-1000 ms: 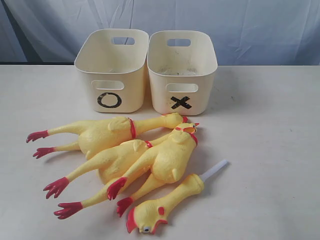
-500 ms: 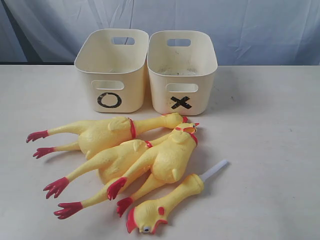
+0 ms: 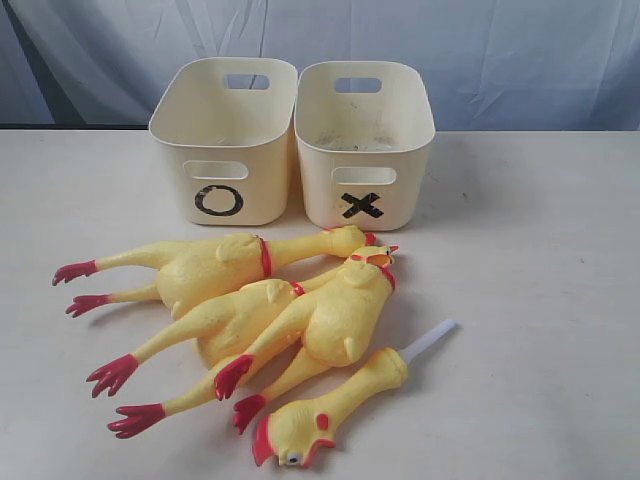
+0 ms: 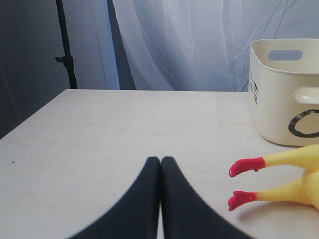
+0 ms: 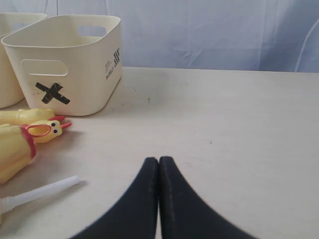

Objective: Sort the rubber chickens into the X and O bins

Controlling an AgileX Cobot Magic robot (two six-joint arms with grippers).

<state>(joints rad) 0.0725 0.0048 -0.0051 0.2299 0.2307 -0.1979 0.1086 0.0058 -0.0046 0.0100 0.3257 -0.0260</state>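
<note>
Three long-legged rubber chickens (image 3: 250,295) lie piled in the middle of the table, red feet to the left, heads towards the bins. A shorter chicken (image 3: 330,410) with a white tube end lies in front of them. Behind stand two cream bins, the O bin (image 3: 222,150) on the left and the X bin (image 3: 365,150) on the right. Neither gripper shows in the exterior view. My left gripper (image 4: 161,160) is shut and empty, off to the side of a chicken's red feet (image 4: 244,167). My right gripper (image 5: 158,160) is shut and empty, apart from the white tube (image 5: 42,191).
A pale cloth backdrop hangs behind the table (image 3: 540,300). A black stand pole (image 4: 65,45) rises beyond the table's far edge in the left wrist view.
</note>
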